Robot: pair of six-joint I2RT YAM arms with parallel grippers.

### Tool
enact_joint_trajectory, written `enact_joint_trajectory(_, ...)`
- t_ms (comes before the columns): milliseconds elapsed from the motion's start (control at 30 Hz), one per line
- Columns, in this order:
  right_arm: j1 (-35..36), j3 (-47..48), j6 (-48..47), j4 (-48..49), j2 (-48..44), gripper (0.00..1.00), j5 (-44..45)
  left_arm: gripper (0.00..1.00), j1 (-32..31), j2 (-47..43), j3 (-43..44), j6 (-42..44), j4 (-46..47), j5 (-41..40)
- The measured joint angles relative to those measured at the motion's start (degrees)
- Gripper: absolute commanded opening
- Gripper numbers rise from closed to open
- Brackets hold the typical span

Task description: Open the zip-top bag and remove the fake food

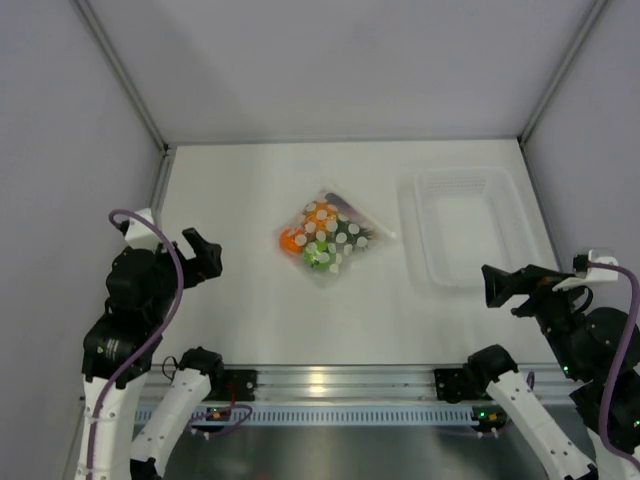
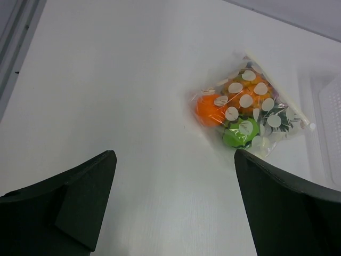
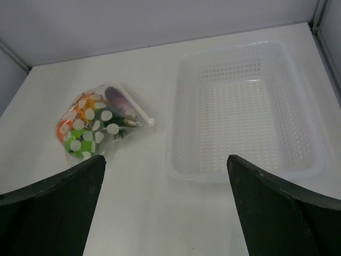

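**Zip-top bag** (image 1: 333,237): clear with white dots, lying flat near the middle of the desk (image 1: 240,330), zip edge facing 2 o'clock.

**Fake food** (image 1: 322,238), all showing through the plastic:
- small orange (image 2: 209,111) at 9 o'clock
- green ball (image 2: 240,133) at 6 o'clock
- pineapple (image 2: 248,88) at 12 o'clock
- purple eggplant (image 3: 120,100) along the zip side

**Clear tray** (image 1: 420,235): sitting at the bag's 3 o'clock, apart from it.

**Left claw** (image 1: 203,258): hovering at the bag's 8 o'clock, jaws spread wide, gripping nothing.

**Right claw** (image 1: 500,287): hovering at 4 o'clock by the tray's near edge, jaws standing wide, holding nothing.
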Motion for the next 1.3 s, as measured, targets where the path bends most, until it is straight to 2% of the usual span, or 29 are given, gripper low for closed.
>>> enact_joint_trajectory(233,0.00,-0.76,-0.72,1.31,0.83,0.99,-4.15,0.99,0.00,-0.02,-0.96,-0.31,0.70,0.17)
enact_joint_trajectory(433,0.02,-9.99,0.74,11.41,7.10,0.99,-20.50,0.99,0.00,-1.18,-7.87,-1.49,5.31,2.43)
enact_joint_trajectory(633,0.02,-14.16,4.57,26.80,26.10,1.00,-34.97,0.99,0.00,-0.20,-11.85,-2.21,7.67,4.46)
enact_joint_trajectory(767,0.11,-12.59,3.82,33.48,40.35,0.99,-38.25,0.99,0.00,0.15,-12.15,-2.64,9.01,4.90)
enact_joint_trajectory(1033,0.11,1.31,-0.61,38.95,70.05,0.93,-42.29,0.99,0.00,-0.52,-12.96,-2.75,10.62,7.23)
enact_joint_trajectory(1200,-0.07,8.79,-2.10,39.45,81.44,0.92,-43.36,0.99,0.00,-2.27,-13.25,-2.75,11.28,9.53)
enact_joint_trajectory(1300,-0.09,12.98,-2.43,39.43,86.58,0.95,-44.59,0.99,0.00,-2.36,-13.29,-2.73,11.50,10.27)
